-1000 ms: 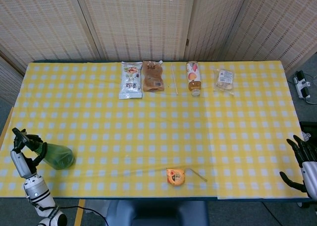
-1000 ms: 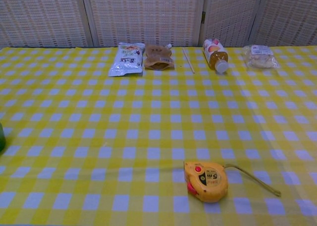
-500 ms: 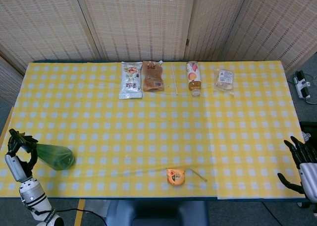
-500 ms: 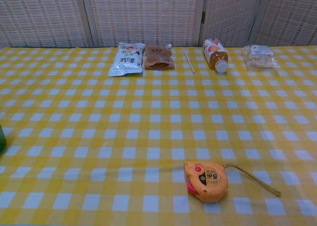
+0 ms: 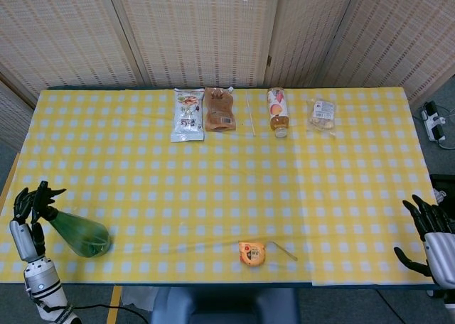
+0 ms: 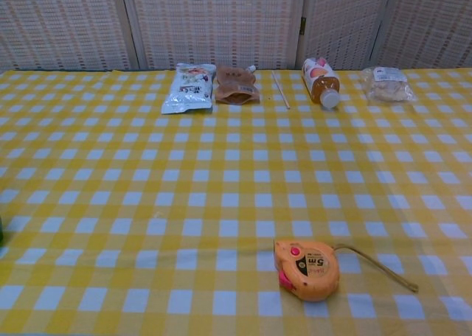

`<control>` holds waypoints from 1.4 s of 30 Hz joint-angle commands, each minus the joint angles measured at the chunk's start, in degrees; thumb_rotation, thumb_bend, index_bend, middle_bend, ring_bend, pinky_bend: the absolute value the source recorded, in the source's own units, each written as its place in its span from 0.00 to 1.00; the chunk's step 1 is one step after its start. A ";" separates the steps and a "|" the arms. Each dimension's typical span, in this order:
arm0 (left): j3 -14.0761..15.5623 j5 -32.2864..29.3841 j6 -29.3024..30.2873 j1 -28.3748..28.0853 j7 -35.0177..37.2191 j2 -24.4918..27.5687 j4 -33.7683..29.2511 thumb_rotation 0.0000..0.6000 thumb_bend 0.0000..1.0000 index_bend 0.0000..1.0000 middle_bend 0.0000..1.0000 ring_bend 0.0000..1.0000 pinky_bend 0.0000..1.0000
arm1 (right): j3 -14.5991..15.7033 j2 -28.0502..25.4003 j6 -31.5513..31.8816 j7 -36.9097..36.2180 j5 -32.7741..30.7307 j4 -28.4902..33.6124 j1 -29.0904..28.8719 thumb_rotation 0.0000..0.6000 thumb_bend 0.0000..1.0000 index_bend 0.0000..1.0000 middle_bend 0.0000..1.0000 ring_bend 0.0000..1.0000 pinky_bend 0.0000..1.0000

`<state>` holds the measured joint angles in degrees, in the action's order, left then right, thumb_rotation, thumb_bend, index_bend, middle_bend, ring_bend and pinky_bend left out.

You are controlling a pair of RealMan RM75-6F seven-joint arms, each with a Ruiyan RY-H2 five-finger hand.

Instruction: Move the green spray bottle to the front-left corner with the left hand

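The bottle (image 5: 79,233) stands upright at the counter's (image 5: 213,196) front-left corner; the left robot hand (image 5: 28,209) touches its top, fingers apart; only letting go looks left

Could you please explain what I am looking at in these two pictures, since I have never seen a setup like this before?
This is a robot with two arms, each ending in a mechanical hand with fingers, working at a table covered in a yellow checked cloth. One picture looks down from its head, the other looks forward from its chest.

The head view shows both hands at the near edge. The left hand is at the nozzle end of the green spray bottle, which stands upright near the front-left corner; whether it grips it is unclear. The right hand is open and holds nothing.

Near the front lies an orange tape measure. Along the far edge lie food packets and a drink bottle.
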<state>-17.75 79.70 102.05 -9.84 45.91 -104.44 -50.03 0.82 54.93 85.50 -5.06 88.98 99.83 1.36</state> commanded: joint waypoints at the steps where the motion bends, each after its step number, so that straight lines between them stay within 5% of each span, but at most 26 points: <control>1: -0.11 0.25 0.43 0.03 0.15 0.19 -0.25 0.00 0.17 0.52 0.47 0.31 0.17 | -0.05 0.04 -0.01 0.03 -0.10 -0.02 -0.02 1.00 0.31 0.00 0.00 0.00 0.00; 27: -1.36 0.65 4.24 2.12 1.58 2.95 -2.84 0.00 0.17 0.47 0.45 0.30 0.17 | 0.00 0.33 -0.35 0.43 -0.06 0.15 -0.29 1.00 0.31 0.00 0.00 0.00 0.00; 36: -2.45 -1.33 -0.12 2.58 -5.31 10.46 -5.63 0.01 0.17 0.42 0.43 0.27 0.15 | -0.32 0.76 -2.01 2.23 -0.62 0.32 -1.39 1.00 0.31 0.00 0.00 0.00 0.00; 38: -0.25 -1.00 -4.37 3.03 -10.10 14.95 -7.05 0.10 0.17 0.37 0.42 0.25 0.14 | -0.68 1.11 -2.38 3.54 -0.89 0.39 -1.84 1.00 0.31 0.00 0.00 0.00 0.00; 42: 6.28 0.59 -15.91 3.84 -19.91 27.91 -14.41 0.60 0.17 0.23 0.31 0.18 0.13 | -1.16 2.08 -4.26 5.35 -1.56 0.55 -3.19 1.00 0.31 0.00 0.00 0.00 0.00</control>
<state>-16.95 79.42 95.97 -6.87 33.79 -86.80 -58.29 -0.10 56.59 81.93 -0.21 87.75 100.30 -1.27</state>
